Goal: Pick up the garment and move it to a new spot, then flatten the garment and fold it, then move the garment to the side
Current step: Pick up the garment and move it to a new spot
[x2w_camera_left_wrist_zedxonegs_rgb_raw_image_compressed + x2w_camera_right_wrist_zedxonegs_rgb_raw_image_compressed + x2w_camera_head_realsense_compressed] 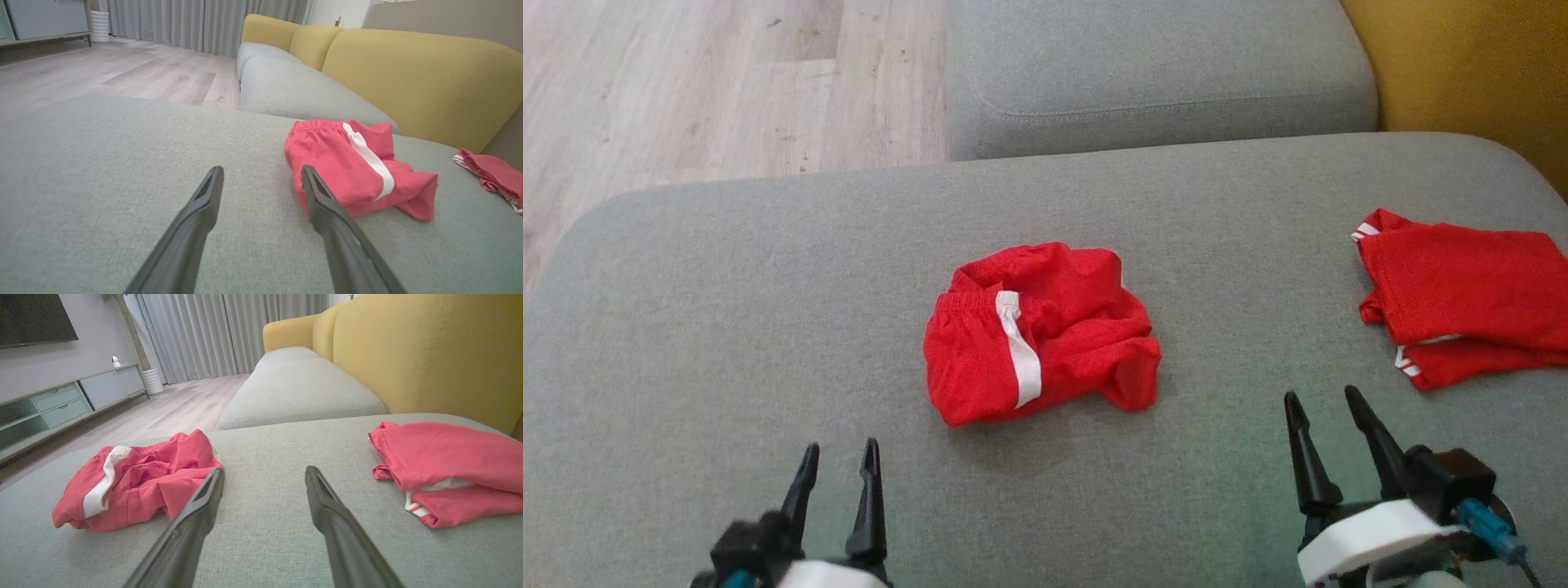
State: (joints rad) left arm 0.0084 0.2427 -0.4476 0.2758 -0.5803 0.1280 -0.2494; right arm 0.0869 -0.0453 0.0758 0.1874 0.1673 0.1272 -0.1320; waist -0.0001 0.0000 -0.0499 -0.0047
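Both pairs of jaws stand wide apart and hold nothing. Our left jaws sit at the lower left of the head view, their dark fingers [869,498] pointing up toward the work. In the left wrist view those fingers [196,220] hover low over bare grey fabric with the garment just past the right-hand tip. The head view shows a gap between them. Our right jaws sit at the lower right, fingers [1308,457] likewise spread, and the right wrist view shows plain cushion between them.

Moving outward, the garment [1037,335] (red shorts with a white side stripe and a gathered waistband) lies in a crumpled heap near the middle of the sofa cushion [727,327]. It is bunched and doubled over on itself, between the two arms and a little ahead of them. Well to its right, near the cushion's edge below the yellow backrest [1462,57], lies a second red garment [1462,302], laid in flat layers with white trim peeking out.

We judge the task to be at its very start for the heap in the middle: it is not lifted, not spread flat, not folded, not set aside. The neat pile at the right looks like a finished piece, though we cannot be sure. Everything is left to do: the pick-up and move, the flattening, the fold, the shift to the side.
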